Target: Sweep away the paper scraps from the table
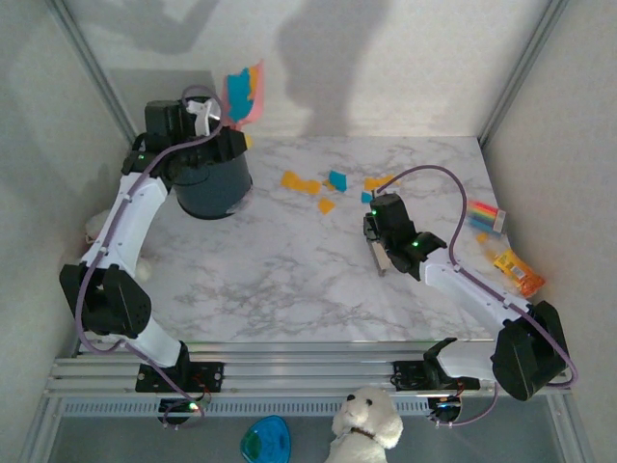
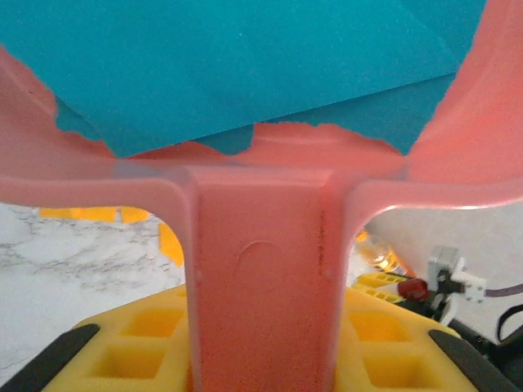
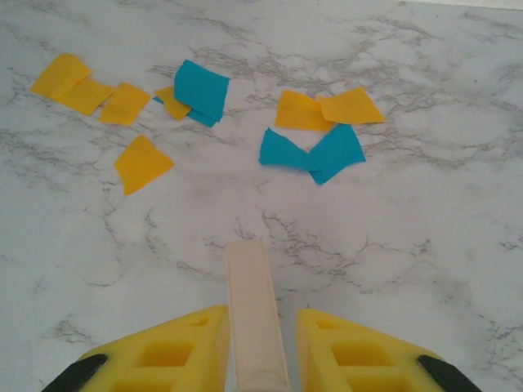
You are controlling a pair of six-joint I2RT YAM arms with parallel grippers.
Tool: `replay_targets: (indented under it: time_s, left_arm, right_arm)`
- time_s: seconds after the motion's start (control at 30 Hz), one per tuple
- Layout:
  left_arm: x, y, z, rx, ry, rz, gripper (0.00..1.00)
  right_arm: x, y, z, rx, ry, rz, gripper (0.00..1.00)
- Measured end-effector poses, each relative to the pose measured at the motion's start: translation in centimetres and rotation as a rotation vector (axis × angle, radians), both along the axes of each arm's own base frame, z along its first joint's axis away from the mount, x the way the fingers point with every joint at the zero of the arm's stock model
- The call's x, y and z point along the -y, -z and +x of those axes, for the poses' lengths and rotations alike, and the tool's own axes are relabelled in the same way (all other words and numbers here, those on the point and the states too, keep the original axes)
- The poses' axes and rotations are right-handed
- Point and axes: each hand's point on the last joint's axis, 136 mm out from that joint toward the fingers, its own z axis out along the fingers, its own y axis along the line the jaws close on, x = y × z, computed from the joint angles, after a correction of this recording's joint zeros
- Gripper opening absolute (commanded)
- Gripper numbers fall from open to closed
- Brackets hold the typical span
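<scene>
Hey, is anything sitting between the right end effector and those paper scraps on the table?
Nothing visible does. Bare table lies between the right end effector and the paper scraps. The beige stick it is shut on points across that open stretch toward them.

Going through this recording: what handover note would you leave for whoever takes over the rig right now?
Grippers: left gripper shut on the pink dustpan by its handle, pan raised near the dark bin; right gripper shut on a cream tool aimed at the paper scraps.
Done: teal paper lies in the pan.
Left: about ten orange and teal ones on the table ahead of the right gripper; sweep them in, then empty the pan.
</scene>
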Motion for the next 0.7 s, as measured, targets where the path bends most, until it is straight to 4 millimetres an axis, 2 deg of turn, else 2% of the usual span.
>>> replay_targets:
  time_s: [0.17,0.33,0.7]
  left_arm:
    - [-1.3,-0.8,0.8,-0.031,-0.045,-0.073,0.00]
    - [-2.5,-0.2,2.0,-0.085,-0.086,-0.130,0.00]
    - [-3.7,-1.0,3.0,-0.127,-0.128,-0.242,0.00]
  right_arm:
    - [-0.2,0.0,0.0,-0.003,-0.008,0.005,0.00]
    - [-0.2,0.1,-0.1,-0.005,-0.010,0.007,0.00]
    - [-0.2,0.1,-0.1,-0.006,-0.010,0.007,0.00]
